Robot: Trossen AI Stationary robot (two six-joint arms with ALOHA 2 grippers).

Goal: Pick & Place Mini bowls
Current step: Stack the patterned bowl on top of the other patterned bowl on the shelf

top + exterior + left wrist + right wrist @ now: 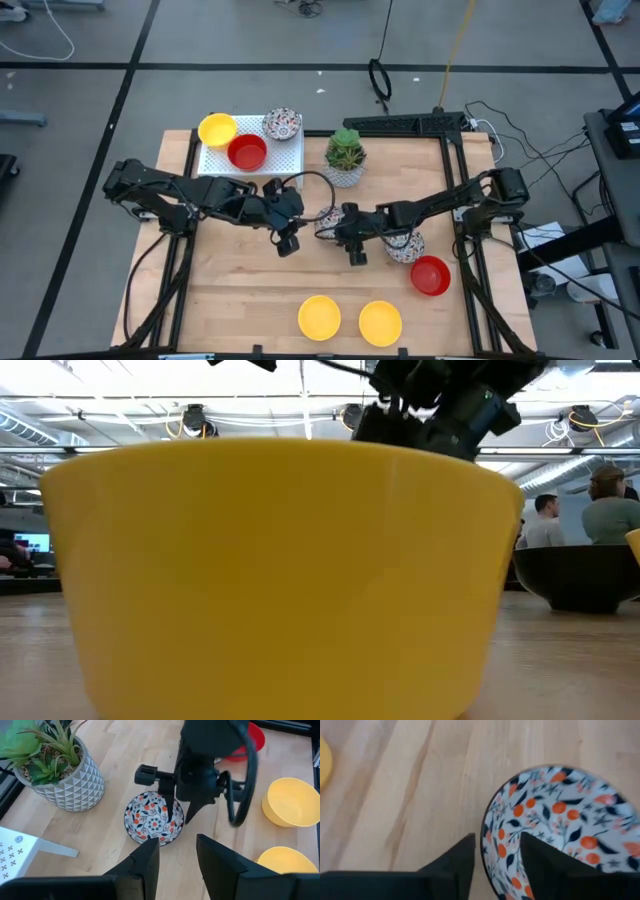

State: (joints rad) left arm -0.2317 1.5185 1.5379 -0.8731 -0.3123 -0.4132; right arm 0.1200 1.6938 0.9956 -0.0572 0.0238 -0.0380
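Right wrist view: floral bowl rim between right end effector fingers.

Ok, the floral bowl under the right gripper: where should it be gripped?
On the rim. The floral bowl sits upright and open-topped, so come from above with one finger inside and one outside the wall, as the right gripper already straddles it.

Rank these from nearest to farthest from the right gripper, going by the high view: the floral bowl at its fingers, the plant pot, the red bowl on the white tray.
Measured from the right gripper:
1. Floral bowl, at mid-table; one finger is inside its rim, one outside.
2. Plant pot, toward the table's back edge, near the middle.
3. Red bowl, on the white tray at back left.
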